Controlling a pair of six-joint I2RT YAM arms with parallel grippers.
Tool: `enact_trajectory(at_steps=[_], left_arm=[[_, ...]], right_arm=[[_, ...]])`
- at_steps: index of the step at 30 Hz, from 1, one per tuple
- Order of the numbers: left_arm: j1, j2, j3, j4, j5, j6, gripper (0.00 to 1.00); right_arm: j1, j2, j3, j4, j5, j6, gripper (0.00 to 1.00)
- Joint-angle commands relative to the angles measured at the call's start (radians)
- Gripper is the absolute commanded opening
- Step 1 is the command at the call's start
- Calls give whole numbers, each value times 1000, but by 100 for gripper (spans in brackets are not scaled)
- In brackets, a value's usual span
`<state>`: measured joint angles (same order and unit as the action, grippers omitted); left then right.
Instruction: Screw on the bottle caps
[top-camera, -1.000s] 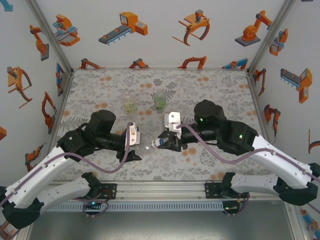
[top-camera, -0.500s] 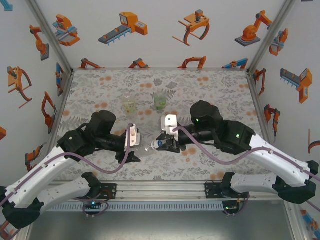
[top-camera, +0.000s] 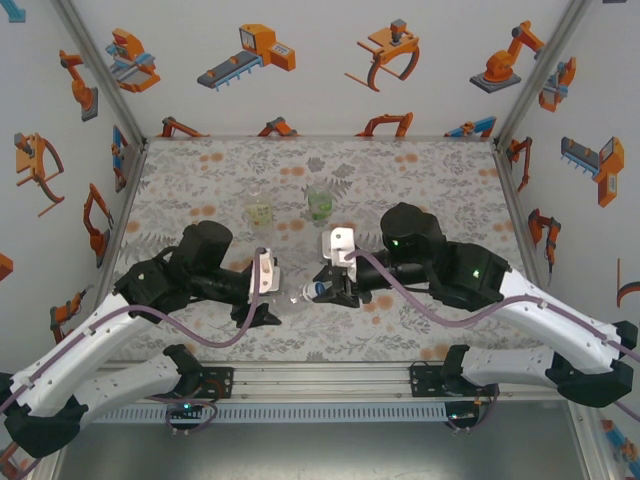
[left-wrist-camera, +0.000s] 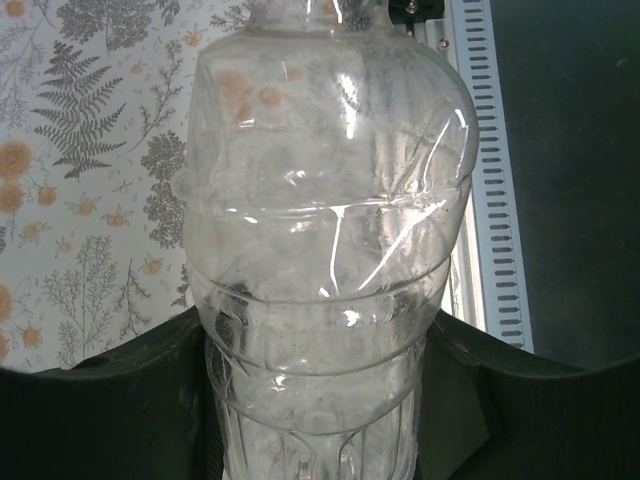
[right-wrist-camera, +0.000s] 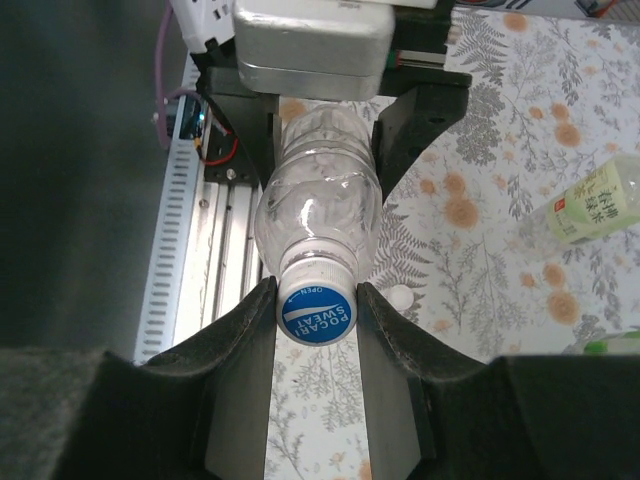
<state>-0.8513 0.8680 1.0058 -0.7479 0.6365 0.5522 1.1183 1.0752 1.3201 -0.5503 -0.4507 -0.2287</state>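
A colourless bottle (top-camera: 293, 297) is held tilted in the air between my two grippers, cap end higher. My left gripper (left-wrist-camera: 320, 425) is shut on the colourless bottle (left-wrist-camera: 320, 230) near its base, one dark finger on each side. My right gripper (right-wrist-camera: 316, 318) is shut on the blue-topped white bottle cap (right-wrist-camera: 316, 310), which sits on the mouth of the colourless bottle (right-wrist-camera: 318, 205). In the top view the right gripper (top-camera: 325, 291) meets the bottle cap (top-camera: 312, 291) just right of the left gripper (top-camera: 266, 305). The pale yellow-green bottle (top-camera: 260, 212) and the bright green bottle (top-camera: 320, 203) stand farther back.
A small white round thing (right-wrist-camera: 400, 297), perhaps another cap, lies on the patterned table (top-camera: 430, 180) under the held bottle. The yellow-green bottle (right-wrist-camera: 595, 205) shows at the right of the right wrist view. The metal rail (top-camera: 320, 385) runs along the near edge.
The right arm has drawn slightly left and nearer with the cap in its grip. The left arm and the bottle have barely moved. Both grips are unchanged.
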Motion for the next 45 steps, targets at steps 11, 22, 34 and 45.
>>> enact_trajectory(at_steps=[11,22,34,45], left_arm=[[-6,-37,-29,217,-58,-53,0],[-7,-24,-46,285,-170,-131,0],[-6,-19,-34,273,-264,-207,0],[-7,-20,-50,320,-164,-178,0]], right_arm=[[14,12,-75,77,366,948,0],[14,38,-45,-61,546,1440,0],[14,39,-6,-98,624,1407,0],[15,121,59,-143,534,1468,0]])
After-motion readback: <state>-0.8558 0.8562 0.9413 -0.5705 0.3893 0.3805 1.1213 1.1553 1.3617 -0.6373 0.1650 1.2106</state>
